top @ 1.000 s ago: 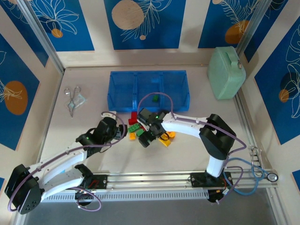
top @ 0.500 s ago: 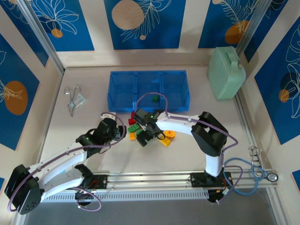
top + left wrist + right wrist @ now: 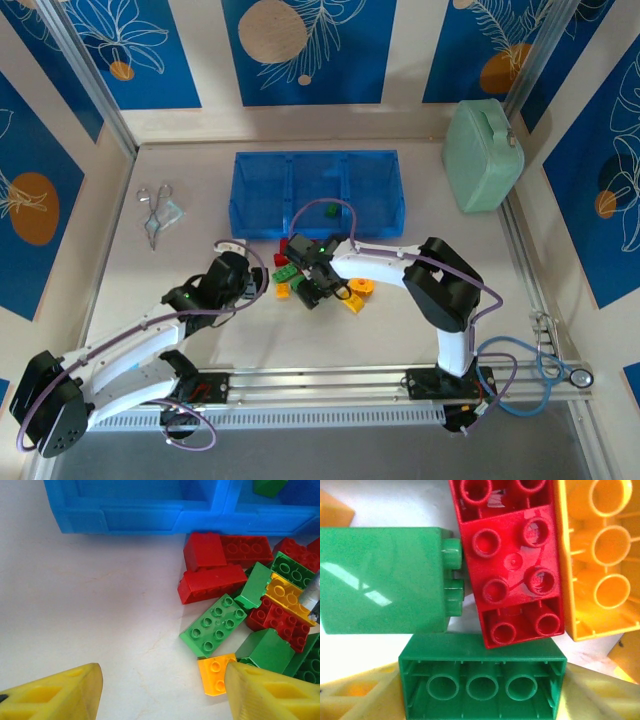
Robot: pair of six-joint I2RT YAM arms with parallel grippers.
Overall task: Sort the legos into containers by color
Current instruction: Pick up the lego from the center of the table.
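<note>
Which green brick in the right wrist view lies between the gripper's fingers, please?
The upturned green brick, its hollow underside showing three tubes; the other green brick lies studs sideways, beyond the fingers.

Three containers (image 3: 262, 190), two arms (image 3: 130, 350), one case (image 3: 482, 155)

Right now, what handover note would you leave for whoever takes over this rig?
Left gripper: open, empty, hovering beside the pile.
Right gripper: closing on an upside-down green brick at the pile's edge.
Bricks: the red, green and orange pile lies on the table just in front of the blue tray.
Done: one green piece sits in the tray's middle compartment.
Left: every other brick, sorted by color.
</note>
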